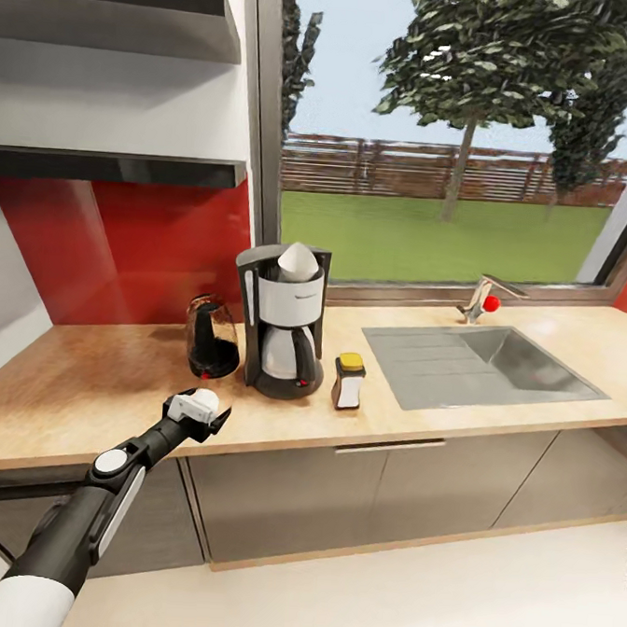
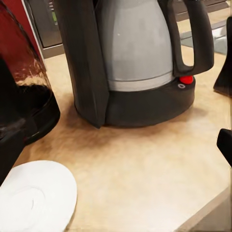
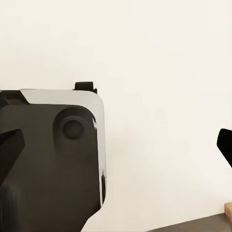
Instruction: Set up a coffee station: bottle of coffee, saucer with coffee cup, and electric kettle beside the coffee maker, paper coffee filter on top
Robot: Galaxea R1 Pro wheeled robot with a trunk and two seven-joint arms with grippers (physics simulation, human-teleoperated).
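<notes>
My left gripper (image 1: 203,416) over counter front edge, jaws apart, nothing between. Saucer (image 2: 35,197) flat on countertop (image 2: 159,164) just under it, near electric kettle (image 1: 211,337) and coffee maker (image 1: 283,321). Coffee bottle (image 1: 349,381) beside maker. My right gripper (image 3: 116,145): jaws apart.

Red backsplash (image 1: 122,244), wide window (image 1: 457,136), sink (image 1: 478,367).

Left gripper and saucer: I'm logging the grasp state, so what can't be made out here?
- Left gripper, head view: its body hides most of the saucer.
- Left wrist view: the frame edge crops the saucer; any contact is hidden.
- Right wrist view: jaw spacing unclear, the fingertips barely enter.
</notes>
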